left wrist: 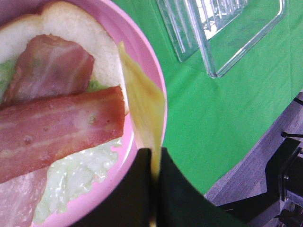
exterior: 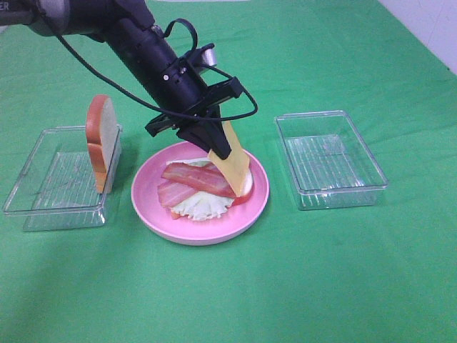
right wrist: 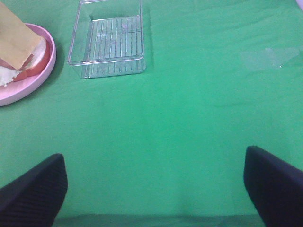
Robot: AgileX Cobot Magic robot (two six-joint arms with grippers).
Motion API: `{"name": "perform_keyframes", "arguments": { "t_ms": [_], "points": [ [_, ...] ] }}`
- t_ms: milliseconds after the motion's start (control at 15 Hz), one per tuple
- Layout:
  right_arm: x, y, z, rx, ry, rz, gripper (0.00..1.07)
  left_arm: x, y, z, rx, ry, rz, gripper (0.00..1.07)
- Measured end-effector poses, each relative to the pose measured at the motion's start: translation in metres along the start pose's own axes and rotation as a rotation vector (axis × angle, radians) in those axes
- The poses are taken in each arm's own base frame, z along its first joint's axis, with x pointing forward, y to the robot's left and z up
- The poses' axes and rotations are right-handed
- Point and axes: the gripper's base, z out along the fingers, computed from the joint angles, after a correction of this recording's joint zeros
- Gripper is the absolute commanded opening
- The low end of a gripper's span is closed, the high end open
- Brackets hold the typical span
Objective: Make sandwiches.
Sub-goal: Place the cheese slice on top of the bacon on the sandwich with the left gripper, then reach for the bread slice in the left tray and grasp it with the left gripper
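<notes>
Exterior high view: a green cloth covers the table, and a round pink plate sits in the middle of it. On the plate lies a half-built sandwich: a white bread slice at the bottom, pale lettuce over it, and two reddish bacon strips crossing on top.

The left gripper reaches down over the far right part of the plate. Its two black fingers are pressed together on one edge of a thin yellow cheese square. The cheese hangs tilted, with its lower edge close to the bacon and bread; whether it touches them cannot be told. It is likely held this way, by one edge and over the stack, so that it can be laid flat as the next layer.

A second bread slice stands upright on its edge in a clear tray to the left of the plate, probably kept there within the left arm's reach to cap the sandwich last. Another clear tray sits to the right of the plate with nothing visible in it.

In the right wrist view, the right gripper hangs over bare cloth, well away from the plate. Its fingers are spread wide apart, holding and touching nothing.
</notes>
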Motion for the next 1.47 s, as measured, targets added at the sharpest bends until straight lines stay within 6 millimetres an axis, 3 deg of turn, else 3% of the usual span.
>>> {"name": "perform_keyframes", "arguments": {
  "t_ms": [467, 533, 600, 800, 867, 1200, 1333, 1400, 1467],
  "points": [
    [0.0, 0.0, 0.0, 0.0, 0.0, 0.0, 0.96, 0.002, 0.018, 0.002, -0.173, 0.026, -0.009, 0.0],
    [0.0, 0.0, 0.0, 0.0, 0.0, 0.0, 0.96, 0.002, 0.018, 0.002, -0.176, 0.026, -0.013, 0.07],
    [0.0, 0.0, 0.0, 0.0, 0.0, 0.0, 0.96, 0.002, 0.018, 0.002, -0.177, 0.026, -0.02, 0.23],
    [0.0, 0.0, 0.0, 0.0, 0.0, 0.0, 0.96, 0.001, 0.02, 0.002, -0.196, 0.02, -0.053, 0.88],
    [0.0, 0.0, 0.0, 0.0, 0.0, 0.0, 0.96, -0.001, 0.018, -0.001, -0.199, 0.009, -0.05, 1.01],
    [0.0, 0.0, 0.0, 0.0, 0.0, 0.0, 0.96, -0.023, -0.012, -0.037, -0.217, -0.147, 0.061, 1.02],
    [0.0, 0.0, 0.0, 0.0, 0.0, 0.0, 0.96, -0.024, -0.042, -0.057, -0.178, -0.216, 0.12, 1.02],
    [0.0, 0.0, 0.0, 0.0, 0.0, 0.0, 0.96, -0.015, -0.072, -0.083, -0.135, -0.273, 0.169, 1.02],
    [0.0, 0.0, 0.0, 0.0, 0.0, 0.0, 0.96, -0.007, -0.087, -0.1, -0.127, -0.308, 0.198, 1.02]
  ]
}}
